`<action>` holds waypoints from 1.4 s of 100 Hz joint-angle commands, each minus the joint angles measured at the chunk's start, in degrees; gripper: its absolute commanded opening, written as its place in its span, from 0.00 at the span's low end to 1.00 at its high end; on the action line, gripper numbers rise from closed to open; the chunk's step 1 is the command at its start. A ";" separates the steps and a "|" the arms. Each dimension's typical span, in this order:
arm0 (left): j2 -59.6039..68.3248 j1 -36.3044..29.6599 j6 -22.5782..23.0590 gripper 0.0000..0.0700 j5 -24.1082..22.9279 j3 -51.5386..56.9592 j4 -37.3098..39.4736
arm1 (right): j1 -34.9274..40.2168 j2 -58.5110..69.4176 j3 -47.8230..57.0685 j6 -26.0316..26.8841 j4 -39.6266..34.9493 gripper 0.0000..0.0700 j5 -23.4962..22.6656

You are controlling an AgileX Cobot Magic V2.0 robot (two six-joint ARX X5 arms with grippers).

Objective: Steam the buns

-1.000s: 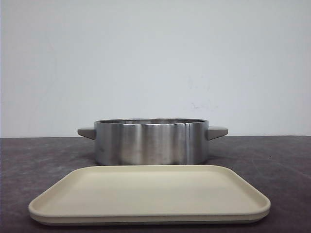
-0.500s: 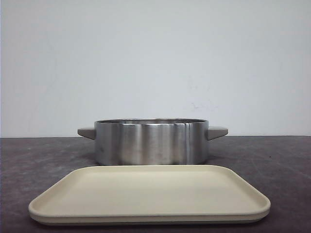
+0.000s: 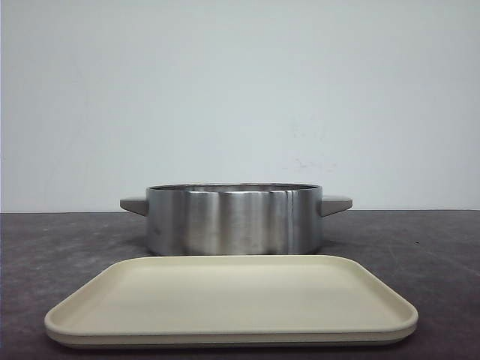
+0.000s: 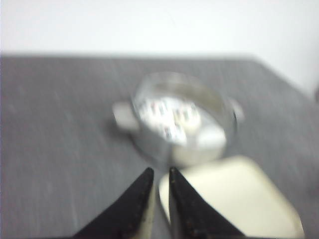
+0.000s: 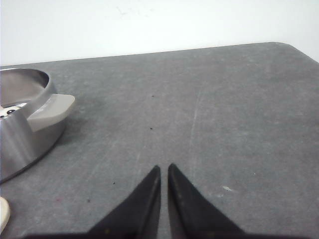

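A steel pot (image 3: 234, 219) with grey side handles stands mid-table behind a bare cream tray (image 3: 231, 300). The blurred left wrist view shows white buns (image 4: 174, 117) with dark face marks inside the pot (image 4: 219, 107); one bun edge shows in the right wrist view (image 5: 11, 110). In the front view the pot wall hides the buns and neither gripper shows. My left gripper (image 4: 160, 172) is shut and empty, above the table near the tray's corner (image 4: 234, 199). My right gripper (image 5: 164, 168) is shut and empty over bare table to the right of the pot (image 5: 25, 124).
The table is dark grey with a white wall behind. In the right wrist view the pot's grey handle (image 5: 50, 110) juts toward my right gripper, and the table's far right corner (image 5: 294, 47) shows. A sliver of the tray (image 5: 3, 214) shows at the edge.
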 commanded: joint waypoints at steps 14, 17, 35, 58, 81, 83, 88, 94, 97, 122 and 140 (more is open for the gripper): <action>0.15 17.44 3.89 0.02 13.62 -10.12 24.46 | 0.07 0.02 -0.24 -0.61 0.68 0.02 0.20; 0.15 19.89 3.93 0.02 17.05 -12.15 27.61 | 0.07 0.02 -0.24 -0.61 0.66 0.02 0.20; -0.17 31.87 3.98 0.02 29.81 -22.88 38.27 | 0.07 0.02 -0.24 -0.61 0.66 0.03 0.20; -5.64 40.04 5.53 0.02 30.05 -32.13 36.50 | 0.07 0.02 -0.24 -0.61 0.66 0.02 0.20; -12.15 43.52 5.49 0.02 30.12 -38.77 35.21 | 0.07 0.02 -0.24 -0.59 0.66 0.03 0.17; -12.13 43.67 5.49 0.02 30.12 -39.15 35.06 | 0.07 0.02 -0.24 -0.61 0.66 0.02 0.20; -12.00 44.11 5.53 0.02 30.05 -40.09 34.73 | 0.07 0.02 -0.24 -0.61 0.66 0.03 0.20; -12.09 44.50 5.53 0.02 29.48 -41.16 34.75 | 0.07 0.02 -0.24 -0.59 0.66 0.02 0.17; -12.15 44.68 5.51 0.02 28.50 -41.72 34.75 | 0.07 0.02 -0.24 -0.59 0.66 0.02 0.20; -12.15 46.05 10.67 0.02 22.43 -42.01 30.29 | 0.07 0.02 -0.24 -0.61 0.66 0.02 0.20; -12.15 47.63 14.64 0.02 23.06 -42.01 30.21 | 0.07 0.02 -0.24 -0.61 0.66 0.02 0.20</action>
